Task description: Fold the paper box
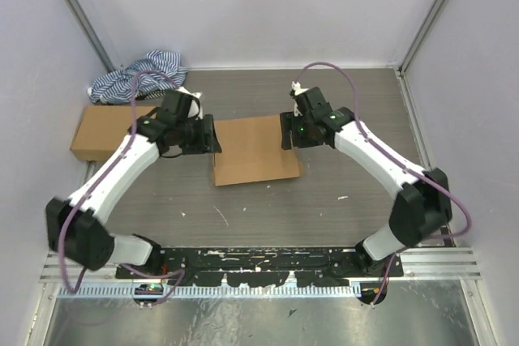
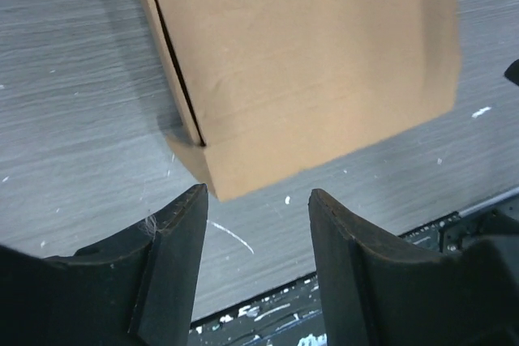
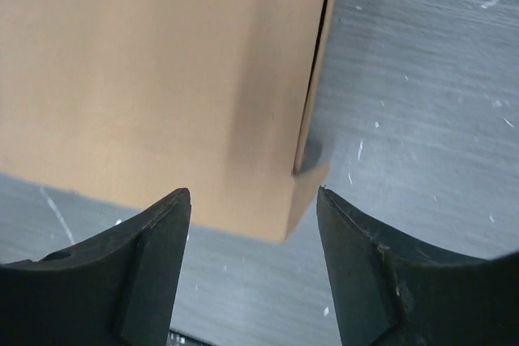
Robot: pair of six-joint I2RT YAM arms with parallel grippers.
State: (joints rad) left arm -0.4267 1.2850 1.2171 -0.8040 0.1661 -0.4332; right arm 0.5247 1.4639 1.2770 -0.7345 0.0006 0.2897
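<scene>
The paper box (image 1: 255,150) sits in the middle of the grey counter (image 1: 324,208), between the 2 arms. It is plain brown cardboard, shallow and rectangular, with its lid lying flat and unmarked on top. Both wrist views show a thin dark seam down the side, where the lid meets the wall and ends at a near corner.

The left pincer (image 1: 212,137) is at the box's left edge and the right pincer (image 1: 285,131) at its right edge. Both are released, and their dark fingers (image 2: 174,249) stand apart with nothing between them.

Far left lie a second cardboard box (image 1: 101,131) and a striped cloth (image 1: 138,77).
</scene>
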